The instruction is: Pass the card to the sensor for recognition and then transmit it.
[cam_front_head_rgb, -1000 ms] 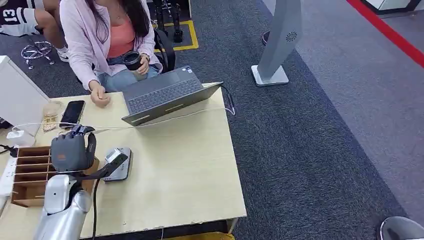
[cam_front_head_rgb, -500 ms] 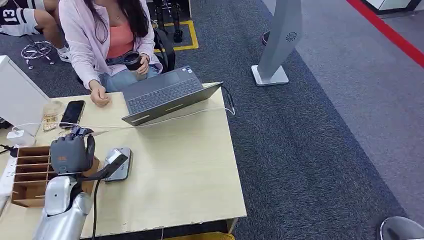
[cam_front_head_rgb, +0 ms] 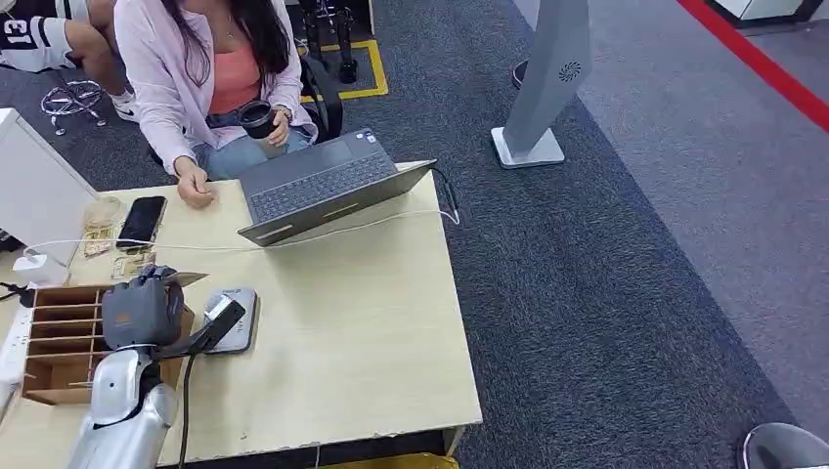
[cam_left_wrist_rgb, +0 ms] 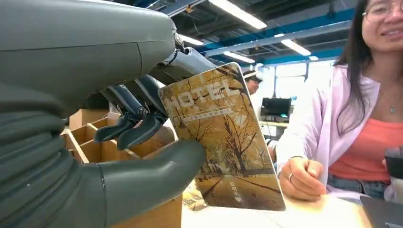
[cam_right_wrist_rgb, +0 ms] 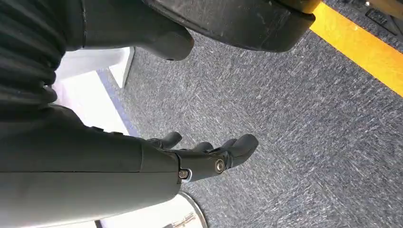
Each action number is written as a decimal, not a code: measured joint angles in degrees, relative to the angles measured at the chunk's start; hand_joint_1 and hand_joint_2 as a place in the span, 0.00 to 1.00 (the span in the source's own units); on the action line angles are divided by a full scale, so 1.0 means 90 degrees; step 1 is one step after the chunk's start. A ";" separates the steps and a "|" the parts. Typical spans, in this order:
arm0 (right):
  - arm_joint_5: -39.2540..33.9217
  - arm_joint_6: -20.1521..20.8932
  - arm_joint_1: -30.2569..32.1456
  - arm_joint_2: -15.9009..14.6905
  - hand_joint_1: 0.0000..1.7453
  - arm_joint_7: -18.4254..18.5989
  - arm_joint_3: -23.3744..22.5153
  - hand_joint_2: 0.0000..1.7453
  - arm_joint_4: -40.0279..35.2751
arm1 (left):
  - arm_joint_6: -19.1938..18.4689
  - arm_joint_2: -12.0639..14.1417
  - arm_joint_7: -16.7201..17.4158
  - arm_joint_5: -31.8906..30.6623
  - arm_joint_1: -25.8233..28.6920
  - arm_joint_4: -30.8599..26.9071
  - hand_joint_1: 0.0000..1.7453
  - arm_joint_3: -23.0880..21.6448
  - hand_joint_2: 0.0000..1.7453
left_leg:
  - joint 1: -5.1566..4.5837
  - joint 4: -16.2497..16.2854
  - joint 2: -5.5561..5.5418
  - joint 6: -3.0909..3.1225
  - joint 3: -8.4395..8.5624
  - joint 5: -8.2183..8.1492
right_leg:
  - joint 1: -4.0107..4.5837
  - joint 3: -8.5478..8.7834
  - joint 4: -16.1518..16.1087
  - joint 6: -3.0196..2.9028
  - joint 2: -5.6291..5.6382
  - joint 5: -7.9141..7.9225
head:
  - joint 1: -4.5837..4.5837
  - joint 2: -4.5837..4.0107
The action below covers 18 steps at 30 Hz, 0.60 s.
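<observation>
Head view: the left hand (cam_front_head_rgb: 143, 311) is raised over the desk (cam_front_head_rgb: 362, 342) near its left edge, above the wooden compartment organiser (cam_front_head_rgb: 54, 337), with the hotel key card (cam_front_head_rgb: 181, 279) projecting from its fingers to the right. The card reader (cam_front_head_rgb: 231, 319) lies flat on the desk just right of the hand, a black cable running from the left wrist's black mount toward the near edge. An open grey laptop (cam_front_head_rgb: 323, 182) sits at the far edge, overhanging it slightly, and a white cable (cam_front_head_rgb: 293, 239) runs across the desk in front of it. A black smartphone (cam_front_head_rgb: 143, 220) lies near the far left corner. A seated person in a pink cardigan (cam_front_head_rgb: 166, 68) rests one fist on the far edge and holds a dark cup (cam_front_head_rgb: 259, 119) in the other hand. A grey kiosk stand (cam_front_head_rgb: 547, 78) is upright on the carpet well beyond the desk. Left wrist view: the hand's thumb (cam_left_wrist_rgb: 157, 168) and a finger above pinch the card (cam_left_wrist_rgb: 223, 137), printed "HOTEL" over autumn trees, by one long edge; the remaining fingers are curled clear of it. The organiser (cam_left_wrist_rgb: 95, 142) lies behind the hand and the person's fist (cam_left_wrist_rgb: 302, 178) beyond the card. Right wrist view: the right hand (cam_right_wrist_rgb: 199, 156) hangs above grey carpet, fingers loosely extended and apart, holding nothing.
</observation>
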 joint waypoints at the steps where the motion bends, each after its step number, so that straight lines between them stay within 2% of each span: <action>1: -0.0002 0.0007 0.0000 0.0000 0.00 0.0000 0.0000 1.00 0.0000 | -0.0022 0.0000 0.0000 0.0000 -0.0012 0.0026 1.00 0.0000 1.00 | 0.0000 0.0000 0.0000 0.0000 0.0000 0.0000 | 0.0000 0.0000 0.0000 0.0000 0.0000 0.0000 | 0.0000 0.0000; 18: -0.0022 0.0036 0.0000 0.0000 0.00 0.0017 0.0000 1.00 0.0000 | -0.0024 -0.0010 -0.0022 -0.0068 -0.0051 0.0170 1.00 -0.0014 1.00 | 0.0000 0.0000 -0.0001 0.0003 0.0002 0.0002 | 0.0000 0.0001 0.0000 0.0000 0.0000 0.0000 | 0.0000 0.0000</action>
